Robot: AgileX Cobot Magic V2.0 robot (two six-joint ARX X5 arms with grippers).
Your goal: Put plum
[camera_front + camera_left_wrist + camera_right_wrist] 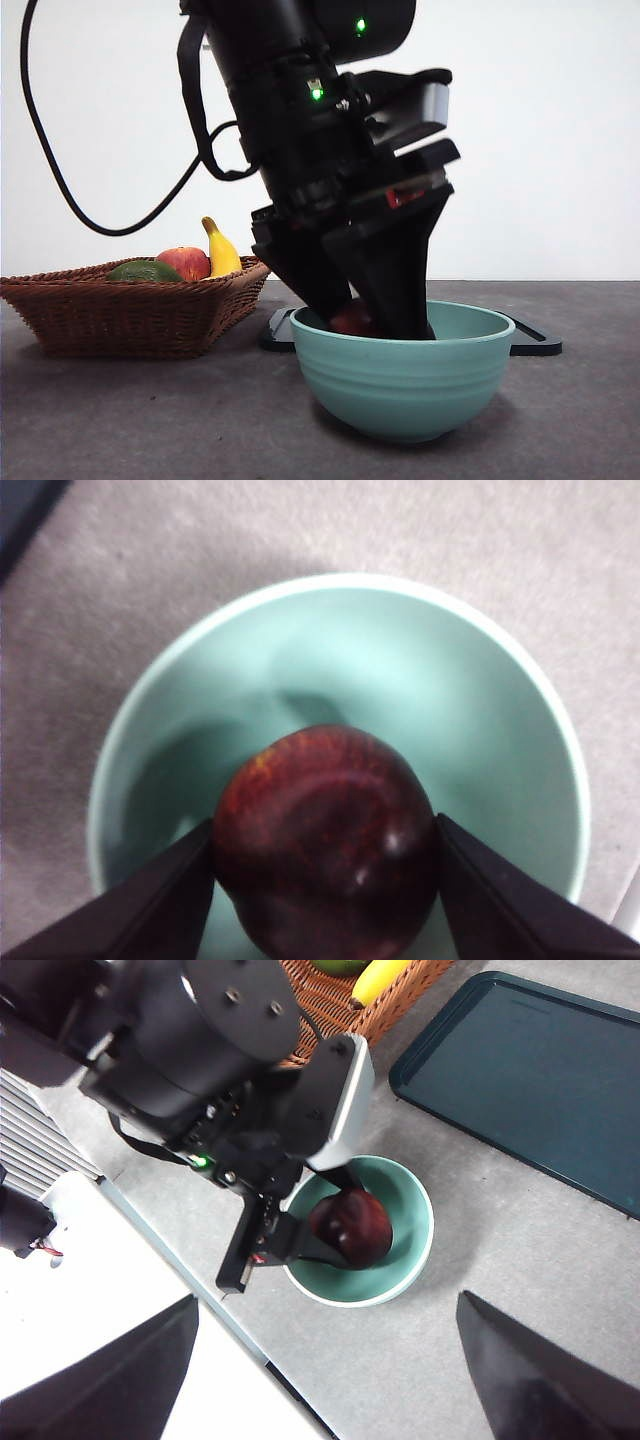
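The dark maroon plum (325, 845) sits between the two black jaws of my left gripper (325, 880), which is shut on it, inside the mouth of the teal bowl (480, 710). In the front view the left gripper (365, 318) reaches down into the bowl (405, 385), and a bit of the plum (350, 320) shows above the rim. From high above, the right wrist view shows the plum (350, 1228) held inside the bowl (412, 1215). My right gripper (325, 1380) hangs far above the table, open, with nothing between its jaws.
A wicker basket (120, 310) at the left holds a red-yellow apple (185, 263), a dark green fruit (143, 271) and a banana (220, 250). A dark flat tray (540, 1070) lies behind the bowl. A black cable (60, 170) loops at the upper left.
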